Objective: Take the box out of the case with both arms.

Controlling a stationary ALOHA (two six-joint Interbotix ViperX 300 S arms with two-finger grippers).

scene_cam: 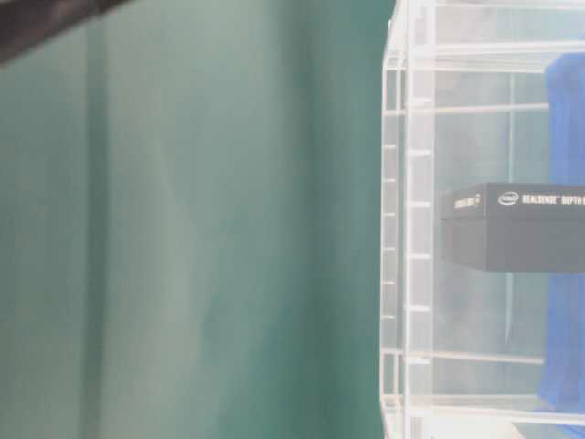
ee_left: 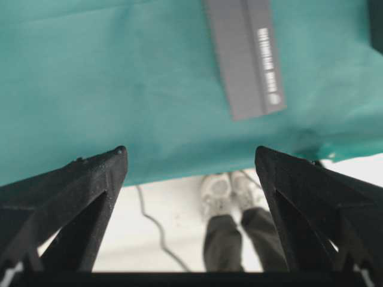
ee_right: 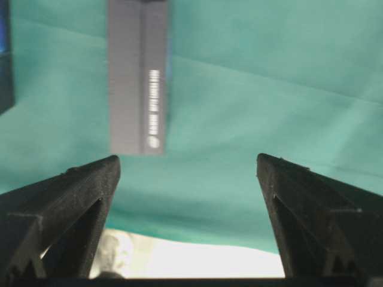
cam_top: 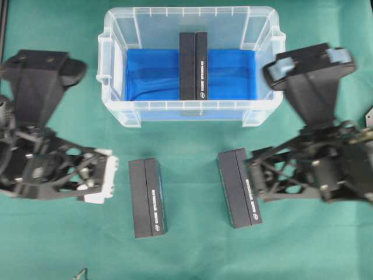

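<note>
**One box in the bin, two on the cloth, both grippers wide**

A green cloth-covered table filled the room's work area. Toward twelve o'clock sat the large clear plastic rectangular case with its rimmed edge and a blue liner across the bottom. At nine o'clock the black left arm's lattice-frame gripper with white finger pads hung over the cloth, jaws spread wide and holding nothing; its wrist camera showed the cloth's edge and the floor beyond it between the two black fingers. At three o'clock the black right arm's lattice-frame gripper stood just as wide and empty, its frame overlapping the edge of a box below it in the overhead view; whether they touched I could not tell.

A long black rectangular box with white lettering stood inside the case at its middle, on the liner, reaching toward the far wall. Two more black boxes lay outside on the cloth at six o'clock: one nearer the left gripper, the other beside the right gripper.
</note>
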